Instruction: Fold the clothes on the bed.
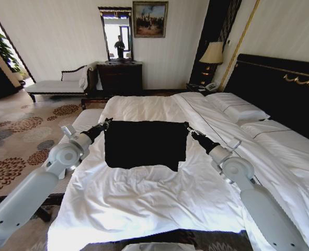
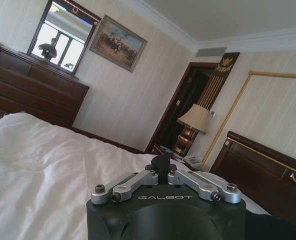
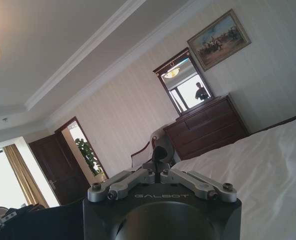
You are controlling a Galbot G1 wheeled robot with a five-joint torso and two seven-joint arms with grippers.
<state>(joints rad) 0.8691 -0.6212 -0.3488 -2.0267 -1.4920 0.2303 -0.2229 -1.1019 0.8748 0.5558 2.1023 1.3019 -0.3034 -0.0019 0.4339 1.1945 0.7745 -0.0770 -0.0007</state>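
both arms hold up a black shirt by its upper corners over the bed.

above the bed [image 1: 159, 204] are the clothes [image 1: 146, 144], a black shirt hanging as a flat rectangle between the grippers, seemingly partly folded, with more folds likely left. the left gripper [image 1: 109, 122] sits at the shirt's upper left corner, the right gripper [image 1: 189, 128] at its upper right corner; both look pinched together on the cloth.

Bed [image 1: 144, 209]: white sheets, dark headboard, rumpled duvet.
Above it: black T-shirt [image 1: 146, 144] held up by both grippers; on it: white pillows [image 1: 237, 107] by the headboard.
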